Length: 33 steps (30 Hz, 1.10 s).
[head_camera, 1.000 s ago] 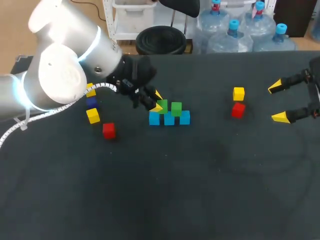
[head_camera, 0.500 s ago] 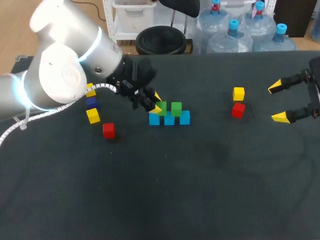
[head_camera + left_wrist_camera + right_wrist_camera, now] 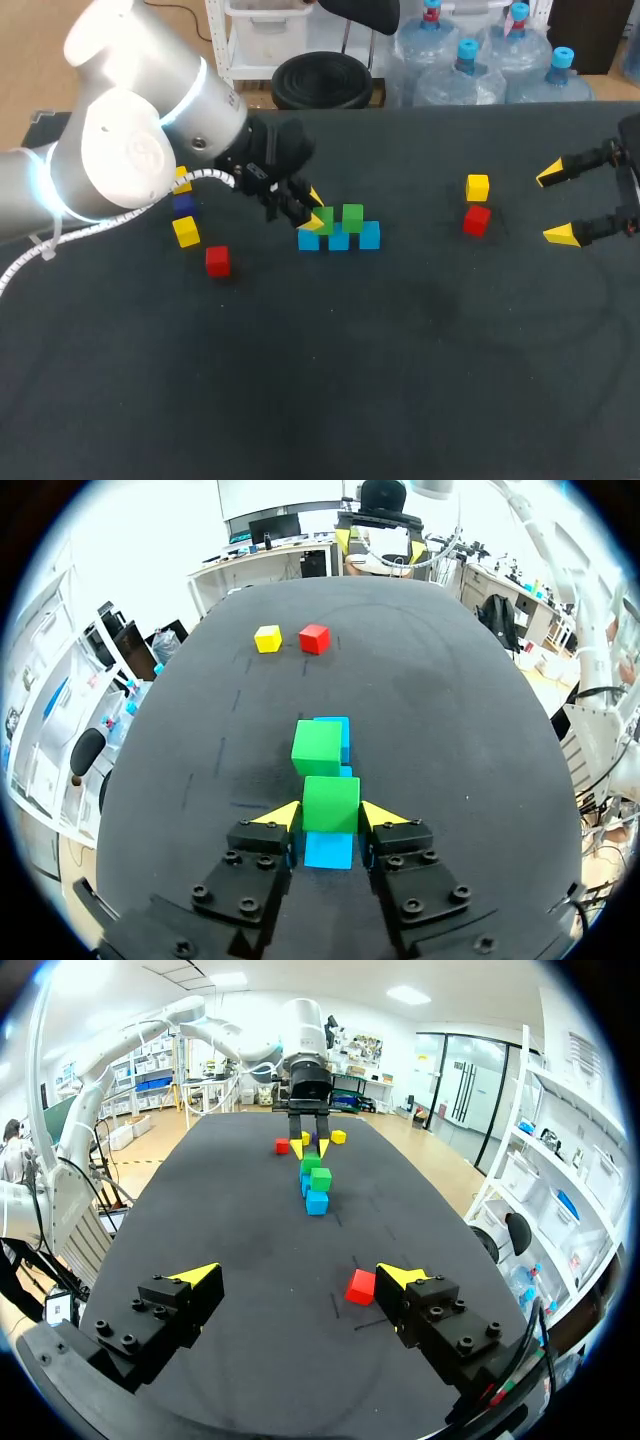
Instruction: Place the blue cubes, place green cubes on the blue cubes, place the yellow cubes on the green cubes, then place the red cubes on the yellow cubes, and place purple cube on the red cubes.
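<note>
The left end effector (image 3: 330,816), gripping a green cube (image 3: 331,800), has lowered it onto the blue cubes (image 3: 329,850), beside the second green cube (image 3: 317,748); releasing seems next. The right end effector (image 3: 298,1276) is open.

At the centre of the frame, the left gripper (image 3: 331,815) holds its two yellow-tipped fingers against opposite sides of a near green cube (image 3: 331,803), which sits on a blue cube (image 3: 329,849). Just ahead, a far green cube (image 3: 317,748) rests on more blue cubes (image 3: 337,728). Well beyond them, a yellow cube (image 3: 267,638) and a red cube (image 3: 314,638) sit side by side on the dark counter (image 3: 450,710).
</note>
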{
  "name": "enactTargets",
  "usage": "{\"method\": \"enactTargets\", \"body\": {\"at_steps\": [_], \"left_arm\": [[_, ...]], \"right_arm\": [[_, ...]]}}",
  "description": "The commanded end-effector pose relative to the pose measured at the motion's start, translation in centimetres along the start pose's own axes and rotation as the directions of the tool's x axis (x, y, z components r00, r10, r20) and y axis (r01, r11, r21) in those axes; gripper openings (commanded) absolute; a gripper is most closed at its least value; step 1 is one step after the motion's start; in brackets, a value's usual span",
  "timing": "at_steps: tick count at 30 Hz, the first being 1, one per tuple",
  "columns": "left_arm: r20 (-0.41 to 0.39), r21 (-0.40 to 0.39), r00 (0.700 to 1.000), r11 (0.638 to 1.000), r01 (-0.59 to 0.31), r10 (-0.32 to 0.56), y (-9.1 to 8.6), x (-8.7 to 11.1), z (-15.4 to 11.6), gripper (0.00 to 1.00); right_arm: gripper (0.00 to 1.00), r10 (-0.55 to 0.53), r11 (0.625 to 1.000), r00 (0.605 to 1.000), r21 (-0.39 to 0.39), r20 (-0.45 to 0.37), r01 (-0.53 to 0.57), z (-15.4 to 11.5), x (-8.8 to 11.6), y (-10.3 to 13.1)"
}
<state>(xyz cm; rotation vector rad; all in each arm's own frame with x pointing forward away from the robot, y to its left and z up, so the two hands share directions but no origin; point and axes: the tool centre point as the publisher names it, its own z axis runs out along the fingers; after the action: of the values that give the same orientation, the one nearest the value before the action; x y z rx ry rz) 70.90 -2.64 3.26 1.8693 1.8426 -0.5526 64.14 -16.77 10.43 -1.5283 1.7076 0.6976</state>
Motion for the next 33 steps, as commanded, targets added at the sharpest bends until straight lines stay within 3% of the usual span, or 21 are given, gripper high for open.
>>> {"method": "enactTargets", "body": {"at_steps": [1, 33], "left_arm": [[-0.007, 0.007, 1.000, 1.000, -0.001, 0.001, 0.44, -0.12, 0.15, 0.00], [-0.015, 0.014, 1.000, 1.000, 0.004, -0.004, 0.84, 0.29, 0.39, 0.00]], "right_arm": [[1.00, -0.001, 1.000, 1.000, 0.000, 0.001, 0.001, 0.07, 0.03, -0.04], [1.00, -0.001, 1.000, 1.000, 0.000, 0.001, 0.001, 0.07, 0.03, -0.04]]}}
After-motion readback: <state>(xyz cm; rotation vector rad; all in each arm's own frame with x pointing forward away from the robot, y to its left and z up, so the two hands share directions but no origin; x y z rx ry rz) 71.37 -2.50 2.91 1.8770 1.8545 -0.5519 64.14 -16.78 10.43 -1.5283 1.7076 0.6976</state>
